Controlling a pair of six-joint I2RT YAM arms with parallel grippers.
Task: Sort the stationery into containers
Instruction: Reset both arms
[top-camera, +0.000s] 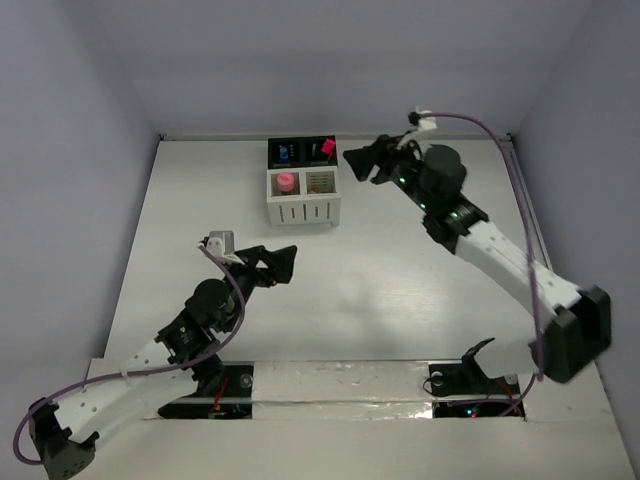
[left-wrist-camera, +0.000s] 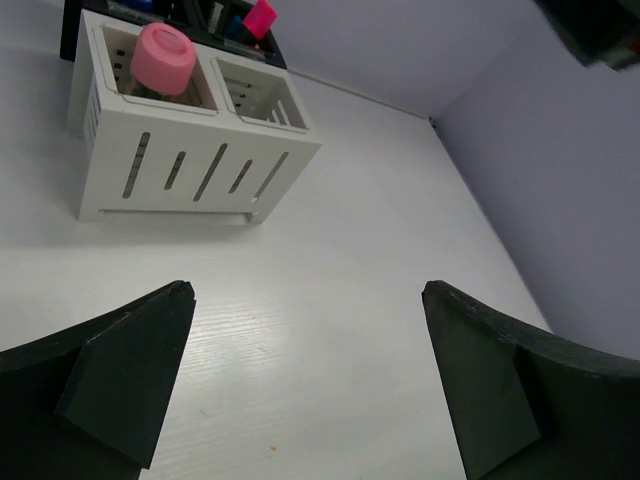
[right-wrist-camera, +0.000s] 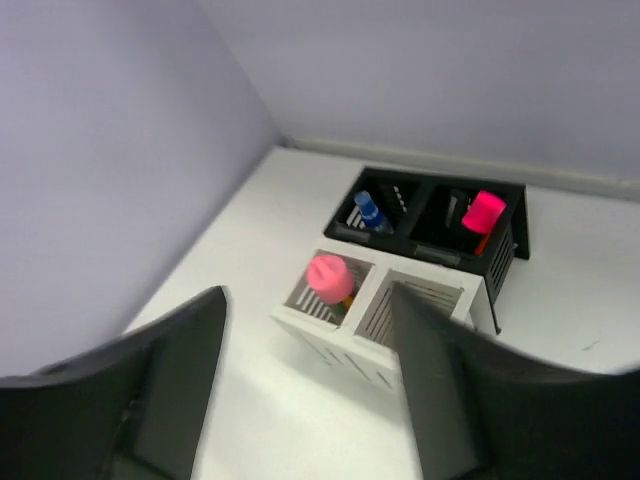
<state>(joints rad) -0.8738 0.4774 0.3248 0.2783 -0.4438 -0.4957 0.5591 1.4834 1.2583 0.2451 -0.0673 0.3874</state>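
From above, we see a white tabletop surface (top-camera: 400, 290) enclosed by pale grey walls. Near its far edge stands a block of four small square containers (top-camera: 303, 210): two white plastic cups with slotted sides in front and two black cups behind. A round pale pink cap (top-camera: 286, 182) sticks up from the front left white cup. A blue-capped item (top-camera: 287, 154) sits in the back left black cup, and a bright pink highlighter cap (top-camera: 326, 148) shows in the back right one. The black left end effector (top-camera: 285, 264) hovers over bare surface, well apart from the block. The black right end effector (top-camera: 357, 167) hangs near the block's back right corner.

From the left wrist, we see the left end effector (left-wrist-camera: 307, 292) with its two fingers spread wide and nothing held (only bare surface lies below). The block (left-wrist-camera: 190, 170) stands ahead, slotted white side facing us, with the pale pink cap (left-wrist-camera: 163, 58) on top.

From the right wrist, the right end effector (right-wrist-camera: 305, 295) is only partly open and holds nothing. It looks down on the block (right-wrist-camera: 340, 350), with all three items in their cups. We cannot tell whether the fourth cup holds anything.
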